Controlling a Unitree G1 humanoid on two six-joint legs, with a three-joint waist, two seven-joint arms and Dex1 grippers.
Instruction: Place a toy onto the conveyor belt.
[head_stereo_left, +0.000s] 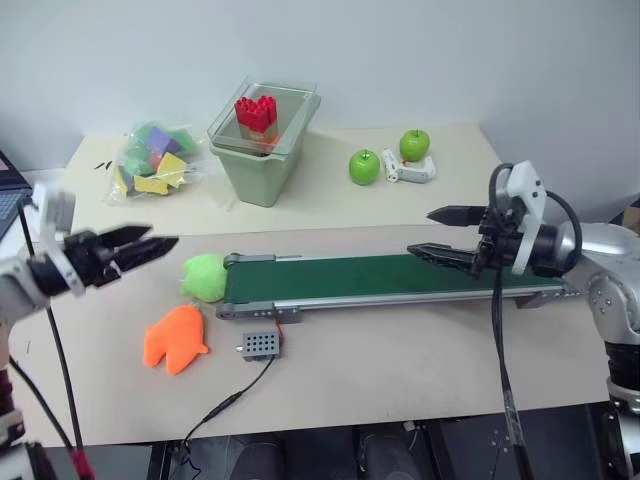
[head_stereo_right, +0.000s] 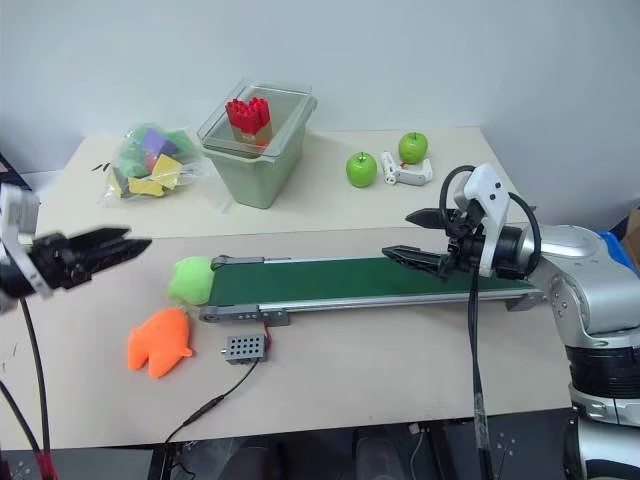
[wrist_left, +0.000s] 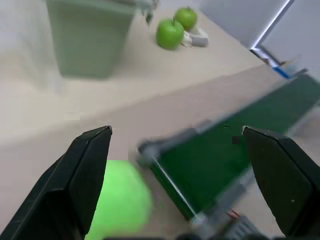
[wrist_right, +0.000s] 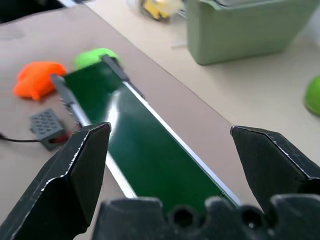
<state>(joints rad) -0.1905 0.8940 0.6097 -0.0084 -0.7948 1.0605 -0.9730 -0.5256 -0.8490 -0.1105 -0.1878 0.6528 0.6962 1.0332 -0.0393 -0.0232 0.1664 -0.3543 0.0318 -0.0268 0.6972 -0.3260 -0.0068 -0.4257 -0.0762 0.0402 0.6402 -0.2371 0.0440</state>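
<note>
Orange toy (head_stereo_left: 174, 339) lies on the worktop (head_stereo_left: 400, 370) just off the conveyor belt's (head_stereo_left: 400, 275) left end. Left gripper (head_stereo_left: 150, 243) hovers to the left of that end, fingers wide apart and empty. Right gripper (head_stereo_left: 440, 234) hangs over the belt's right part, fingers likewise spread, holding nothing.

The right arm (head_stereo_left: 610, 265) is built of rounded silver-grey metal segments, with a black wrist section carrying a white plastic bracket on top and a black cable looping off it and hanging down. Each tool, left (head_stereo_left: 150, 243) and right (head_stereo_left: 437, 233), has two tapered, pointed black fingers with matte, faceted surfaces. The left arm (head_stereo_left: 25, 285) is grey and white with a white block above the wrist and thin black and red cables trailing beneath.
</note>
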